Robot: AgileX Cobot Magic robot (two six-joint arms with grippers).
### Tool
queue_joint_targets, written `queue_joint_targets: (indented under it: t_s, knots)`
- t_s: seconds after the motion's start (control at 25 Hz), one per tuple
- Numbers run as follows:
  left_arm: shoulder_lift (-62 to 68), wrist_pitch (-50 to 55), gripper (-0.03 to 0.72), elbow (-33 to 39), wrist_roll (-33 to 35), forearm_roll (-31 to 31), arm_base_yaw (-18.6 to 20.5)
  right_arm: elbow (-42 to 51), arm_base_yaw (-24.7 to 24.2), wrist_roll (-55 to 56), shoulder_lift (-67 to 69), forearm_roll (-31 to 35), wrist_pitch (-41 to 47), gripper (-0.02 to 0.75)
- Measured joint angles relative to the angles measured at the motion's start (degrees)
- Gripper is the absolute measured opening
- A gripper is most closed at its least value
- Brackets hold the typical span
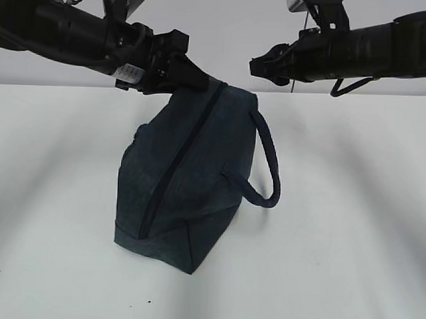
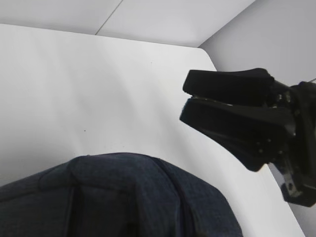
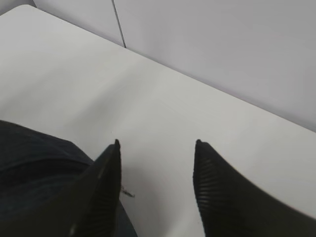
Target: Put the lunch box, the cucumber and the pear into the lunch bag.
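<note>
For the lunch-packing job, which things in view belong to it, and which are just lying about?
Belongs to the job:
- lunch bag, zipper closed, on the table
- left gripper, at the bag's top end
- right gripper, open, holding nothing

Just lying about:
- nothing visible; lunch box, cucumber and pear are not in view

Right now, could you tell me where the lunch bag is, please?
In the exterior view the lunch bag stands mid-table, its far top corner at the left pincer; the right pincer hovers apart, above its strap handle.
</note>
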Motion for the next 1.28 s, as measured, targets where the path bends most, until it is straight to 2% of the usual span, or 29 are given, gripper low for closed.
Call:
queue_joint_targets:
  t_s: [0.08,0.2,0.44,0.64,0.76,0.92,1.28]
  knots:
    - [0.0,-0.04,0.242,0.0,0.0,0.42,0.11,0.0,0.0,3.45,-0.94,-3.55,0.0,0.382]
    - [-0.37,-0.38,0.262,0.0,0.0,2.63,0.43,0.0,0.0,9.31,-2.06,-9.84,0.0,0.382]
    - [-4.01,-1.28,0.267,0.0,0.0,10.99,0.71,0.0,0.0,21.79,-3.6,-22.49,1.57,0.382]
    - [-8.05,-1.53,0.267,0.0,-2.48,20.19,0.71,0.0,0.0,30.15,-5.07,-29.69,5.4,0.382]
    - [-10.16,-1.1,0.267,0.0,-8.48,28.93,0.71,0.0,0.0,35.26,-5.96,-34.73,7.82,0.382]
    - [-12.07,0.04,0.267,0.0,-17.67,40.39,0.71,0.0,0.0,44.98,-7.48,-44.7,10.83,0.382]
    - [-13.75,7.39,0.267,0.0,-34.52,58.14,0.71,0.0,0.0,67.86,-12.74,-64.16,19.53,0.382]
